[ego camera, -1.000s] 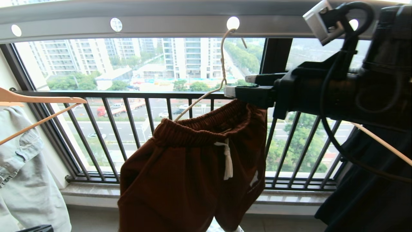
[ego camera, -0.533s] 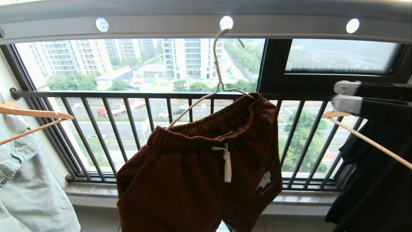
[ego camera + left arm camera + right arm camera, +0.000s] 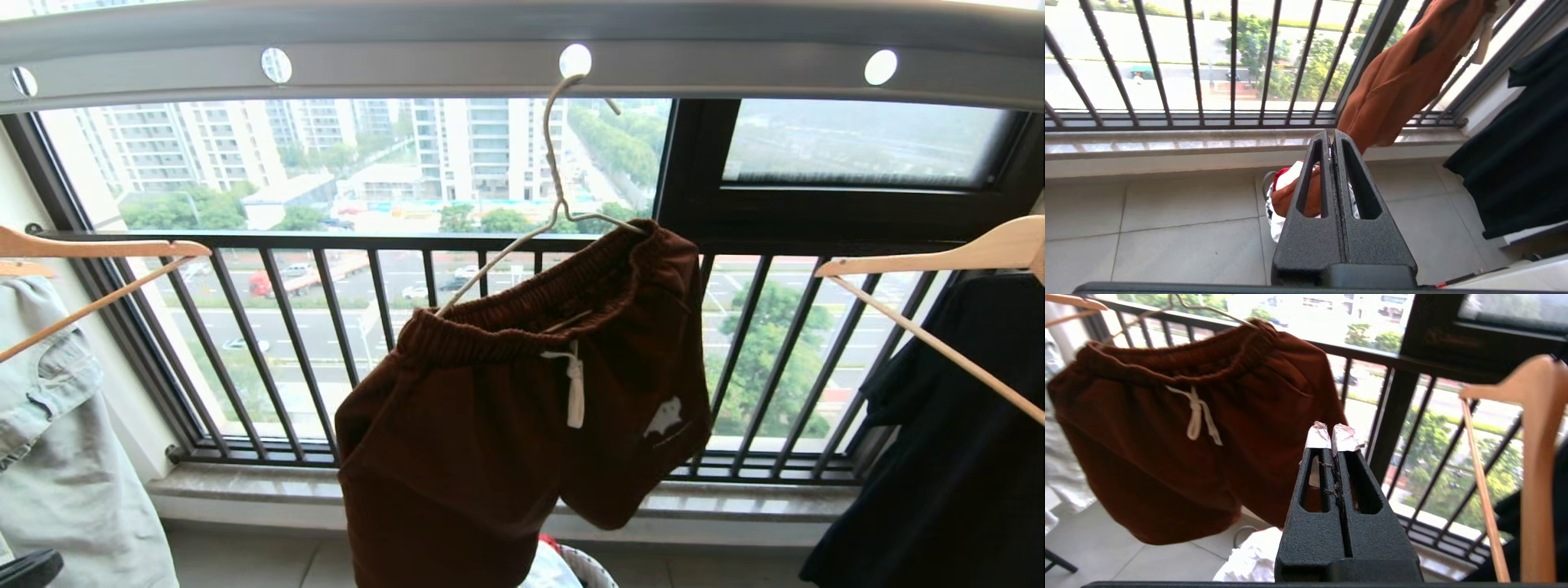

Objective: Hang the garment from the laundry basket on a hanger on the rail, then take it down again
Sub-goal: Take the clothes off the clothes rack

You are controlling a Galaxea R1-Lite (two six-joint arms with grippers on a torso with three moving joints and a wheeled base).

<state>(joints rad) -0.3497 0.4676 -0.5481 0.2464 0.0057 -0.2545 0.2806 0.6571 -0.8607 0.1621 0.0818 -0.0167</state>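
From the head view, the right arm has pulled out of sight, leaving the garment (image 3: 522,408) hanging crooked on the hanger (image 3: 549,204) hooked in the rail (image 3: 408,69); hanging looks done. The left wrist view shows the left gripper (image 3: 1331,136) clenched empty above the laundry basket (image 3: 1267,183) on the floor, clothes inside. The right wrist view shows the right gripper (image 3: 1331,435) clenched empty beside the shorts.

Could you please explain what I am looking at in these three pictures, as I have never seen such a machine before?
They come from a two-armed robot on a balcony. One camera sits on its head; the other two sit on its wrists, behind the fingers. The head view shows brown shorts on a thin white hanger, hooked into a hole of the grey rail. Only a bit of the left arm shows there. The black wedges in the wrist views are the left gripper and right gripper, both shut and holding nothing. The laundry basket stands on the floor below. Other clothes hang on wooden hangers at both sides.
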